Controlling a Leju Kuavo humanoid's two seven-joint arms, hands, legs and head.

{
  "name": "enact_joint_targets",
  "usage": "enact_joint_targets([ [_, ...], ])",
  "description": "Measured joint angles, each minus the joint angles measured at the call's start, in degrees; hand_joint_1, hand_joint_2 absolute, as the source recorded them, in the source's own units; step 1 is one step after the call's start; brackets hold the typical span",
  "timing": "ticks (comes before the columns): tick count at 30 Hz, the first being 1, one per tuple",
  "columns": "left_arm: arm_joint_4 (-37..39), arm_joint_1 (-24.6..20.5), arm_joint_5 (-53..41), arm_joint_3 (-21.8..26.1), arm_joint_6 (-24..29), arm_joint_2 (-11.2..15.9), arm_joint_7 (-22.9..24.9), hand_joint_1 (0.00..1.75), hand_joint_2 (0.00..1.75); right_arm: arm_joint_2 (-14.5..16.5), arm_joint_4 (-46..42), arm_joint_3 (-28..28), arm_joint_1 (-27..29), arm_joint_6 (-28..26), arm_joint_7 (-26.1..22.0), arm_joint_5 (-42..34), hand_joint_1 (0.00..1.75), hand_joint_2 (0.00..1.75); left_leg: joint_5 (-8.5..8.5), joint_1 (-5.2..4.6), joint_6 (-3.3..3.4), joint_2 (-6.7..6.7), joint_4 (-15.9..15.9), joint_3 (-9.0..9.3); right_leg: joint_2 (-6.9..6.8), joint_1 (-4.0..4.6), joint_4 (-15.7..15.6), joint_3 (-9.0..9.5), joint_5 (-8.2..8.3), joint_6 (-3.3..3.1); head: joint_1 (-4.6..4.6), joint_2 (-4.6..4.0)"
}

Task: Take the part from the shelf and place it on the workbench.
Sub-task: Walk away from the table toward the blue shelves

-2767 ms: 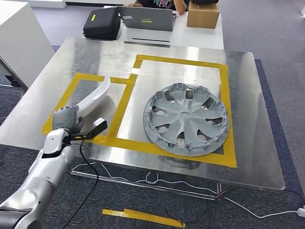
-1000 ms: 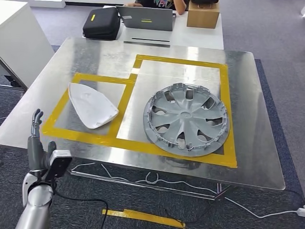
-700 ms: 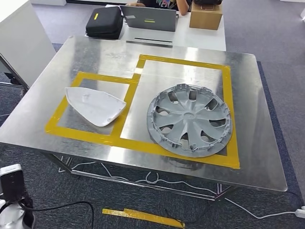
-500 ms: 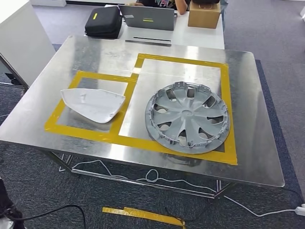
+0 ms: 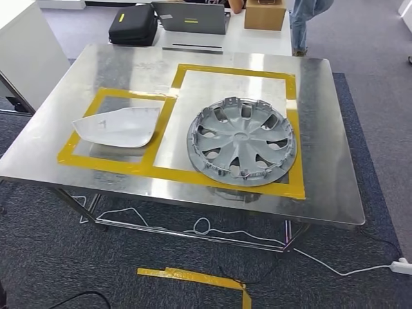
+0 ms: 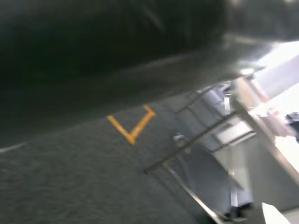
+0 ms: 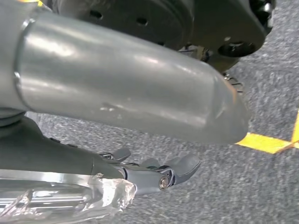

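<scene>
The white curved part (image 5: 116,127) lies by itself on the steel workbench (image 5: 330,187), inside the smaller yellow-taped square (image 5: 65,154) at the left. No hand touches it. In the right wrist view my right hand (image 7: 148,140) hangs over the grey carpet, its thick grey thumb (image 7: 130,88) and darker fingers (image 7: 169,170) stretched out with nothing between them. The left wrist view is blurred and looks at carpet and the workbench legs (image 6: 197,140).
A grey hubcap (image 5: 241,140) fills the larger taped square to the right of the part. Behind the bench a white table holds a black case (image 5: 132,23), a laptop (image 5: 192,17) and a cardboard box (image 5: 264,14); a person's legs (image 5: 304,22) stand there. Cables and yellow tape (image 5: 194,278) lie on the floor.
My left hand let go of the white part, which now lies flat in the square. The left arm dropped down out of the head view, and the camera has shifted slightly.
</scene>
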Motion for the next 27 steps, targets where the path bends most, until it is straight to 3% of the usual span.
enact_joint_targets([
  [2, 2.2, -0.6, -1.2, 1.2, 0.2, 0.0, 0.0, 0.00, 0.00, 0.0, 0.0, -0.2, -0.1, 0.0, 0.1, 0.0, 0.00, 0.00, 1.15, -0.02, 0.42, -0.52, -6.7, 4.64, 0.08, 0.07, 0.2, -0.54, 0.85, 0.70, 0.15, 0.00],
  [3, 3.7, -0.8, -1.7, 1.8, 0.4, 0.1, 0.0, 0.00, 0.00, 0.0, 0.0, -0.3, -0.1, -0.1, 0.2, 0.0, 0.00, 0.00, 1.36, -0.28, 0.81, -0.71, -7.9, 5.35, 0.10, -0.01, 0.1, -0.64, 1.29, 1.10, 0.29, 0.00],
  [5, 6.5, -0.9, -2.3, 3.0, 0.9, 0.3, 0.0, 0.00, 0.00, 0.1, 0.0, -0.6, -0.1, -0.1, 0.3, 0.0, 0.00, 0.00, 2.25, -0.94, 1.95, -0.58, -7.9, 4.85, 0.19, -0.50, -0.1, -0.84, 2.15, 1.90, 0.54, 0.00],
  [6, 7.9, -1.0, -2.5, 3.5, 1.2, 0.4, 0.0, 0.00, 0.00, 0.1, 0.0, -0.7, 0.1, -0.2, 0.3, 0.0, 0.00, 0.00, 2.81, -1.11, 2.55, -0.41, -8.0, 4.43, 0.20, -0.74, 0.1, -1.14, 1.71, 2.19, 0.55, 0.00],
  [7, 9.1, -1.2, -2.7, 3.8, 1.4, 0.6, 0.0, 0.00, 0.00, 0.2, 0.0, -0.8, 0.2, -0.2, 0.4, 0.0, 0.00, 0.00, 3.47, -1.21, 3.14, -0.26, -8.0, 3.83, 0.18, -0.88, 1.2, -1.80, 0.11, 2.37, 0.65, 0.00],
  [8, 10.4, -1.3, -2.9, 4.1, 1.6, 0.8, 0.0, 0.00, 0.00, 0.2, 0.0, -0.9, 0.3, -0.2, 0.4, 0.0, 0.00, 0.00, 4.16, -1.26, 3.65, -0.13, -8.1, 3.07, 0.13, -0.88, 3.5, -2.74, -2.53, 2.41, 0.76, 0.00],
  [10, 13.1, -1.5, -3.2, 4.6, 1.9, 1.2, 0.0, 0.00, 0.00, 0.2, 0.0, -1.0, 0.2, -0.2, 0.5, 0.1, 0.00, 0.00, 5.45, -1.63, 4.25, 0.04, -8.0, 1.41, 0.07, -0.68, 11.0, -4.78, -8.82, 2.28, 0.98, 0.00],
  [11, 14.3, -1.5, -3.3, 4.8, 2.0, 1.3, 0.0, 0.00, 0.00, 0.2, 0.0, -1.0, 0.2, -0.2, 0.5, 0.1, 0.00, 0.00, 6.11, -1.87, 4.38, 0.11, -8.0, 0.51, 0.07, -0.52, 14.5, -5.21, -10.57, 2.15, 0.97, 0.00],
  [12, 15.2, -1.5, -3.4, 4.9, 2.0, 1.4, 0.0, 0.00, 0.00, 0.2, 0.0, -1.0, 0.2, -0.2, 0.5, 0.1, 0.00, 0.00, 6.77, -2.10, 4.47, 0.18, -7.9, -0.41, 0.08, -0.32, 16.7, -4.95, -10.99, 1.93, 0.97, 0.00],
  [13, 16.1, -1.5, -3.4, 5.0, 2.0, 1.4, 0.0, 0.00, 0.00, 0.2, 0.0, -1.1, 0.2, -0.2, 0.5, 0.1, 0.00, 0.00, 7.39, -2.27, 4.51, 0.24, -7.8, -1.31, 0.08, -0.06, 17.0, -3.71, -10.17, 1.63, 0.95, 0.00],
  [14, 16.9, -1.6, -3.6, 5.2, 2.1, 1.4, 0.0, 0.00, 0.00, 0.2, 0.0, -1.1, 0.2, -0.2, 0.5, 0.1, 0.00, 0.00, 7.98, -2.39, 4.50, 0.28, -7.8, -2.15, 0.06, 0.29, 15.2, -1.40, -8.67, 1.26, 0.95, 0.00],
  [16, 18.8, -1.8, -4.3, 5.5, 2.2, 1.6, 0.0, 0.00, 0.00, 0.2, -0.1, -1.1, 0.0, -0.2, 0.5, 0.1, 0.00, 0.00, 9.04, -2.58, 4.36, 0.32, -7.6, -3.34, -0.10, 1.14, 6.6, 5.91, -6.89, 0.35, 0.96, 0.00],
  [17, 20.0, -2.0, -5.0, 5.6, 2.4, 1.6, 0.0, 0.00, 0.00, 0.1, -0.1, -1.2, -0.1, -0.2, 0.4, 0.1, 0.00, 0.00, 9.57, -2.68, 4.21, 0.35, -7.5, -3.71, -0.22, 1.43, 1.9, 9.36, -7.15, 0.01, 0.95, 0.00],
  [18, 21.3, -2.2, -5.8, 5.7, 2.6, 1.8, 0.0, 0.00, 0.00, 0.1, -0.1, -1.3, -0.2, -0.1, 0.4, 0.1, 0.00, 0.00, 10.10, -2.74, 4.03, 0.39, -7.4, -3.97, -0.27, 1.65, -1.5, 11.67, -7.73, -0.24, 0.93, 0.00],
  [19, 22.8, -2.5, -6.7, 5.8, 3.0, 1.9, 0.0, 0.00, 0.00, 0.1, -0.1, -1.4, -0.3, -0.1, 0.4, 0.1, 0.00, 0.00, 10.59, -2.76, 3.80, 0.44, -7.3, -4.17, -0.28, 1.77, -3.3, 12.70, -8.16, -0.39, 0.93, 0.00],
  [20, 24.4, -2.7, -7.7, 5.8, 3.4, 2.2, 0.0, 0.00, 0.00, 0.1, -0.1, -1.5, -0.4, 0.0, 0.4, 0.1, 0.00, 0.00, 11.15, -2.77, 3.53, 0.47, -7.3, -4.34, -0.27, 1.72, -4.0, 12.57, -8.08, -0.55, 0.92, 0.00],
  [21, 26.1, -2.9, -8.7, 5.9, 3.9, 2.4, 0.0, 0.00, 0.00, 0.1, -0.1, -1.6, -0.3, 0.1, 0.4, 0.1, 0.00, 0.00, 11.10, -2.70, 3.21, 0.41, -7.2, -4.61, -0.32, 1.65, -4.0, 12.10, -7.53, -0.83, 0.94, 0.00],
  [22, 27.8, -3.0, -9.6, 5.9, 4.5, 2.6, 0.0, 0.00, 0.00, 0.2, -0.1, -1.7, -0.3, 0.2, 0.5, 0.1, 0.00, 0.00, 9.97, -2.60, 2.80, 0.28, -6.5, -5.00, -0.39, 1.52, -4.1, 11.57, -6.86, -1.20, 0.90, 0.00],
  [23, 29.5, -3.1, -10.6, 5.9, 5.0, 2.9, 0.2, 0.00, 0.00, 0.2, -0.1, -1.8, -0.2, 0.3, 0.5, 0.1, 0.00, 0.00, 7.74, -2.43, 2.33, 0.14, -4.8, -5.59, -0.46, 1.36, -4.2, 10.90, -6.10, -1.51, 0.78, 0.00],
  [25, 32.8, -3.3, -12.5, 5.9, 6.0, 3.3, 1.0, 0.00, 0.00, 0.2, -0.1, -2.0, -0.1, 0.4, 0.6, 0.1, 0.00, 0.00, 1.69, -1.83, 1.43, -0.04, 1.2, -7.01, -0.49, 1.26, -4.0, 9.44, -4.93, -1.82, 0.57, 0.00],
  [27, 34.7, -3.4, -13.5, 5.9, 6.4, 3.4, 1.7, 0.00, 0.00, 0.2, -0.1, -2.0, -0.1, 0.4, 0.6, 0.1, 0.00, 0.00, -1.31, -1.49, 1.01, -0.05, 5.5, -7.79, -0.51, 1.26, -3.8, 8.63, -4.36, -1.78, 0.55, 0.00],
])
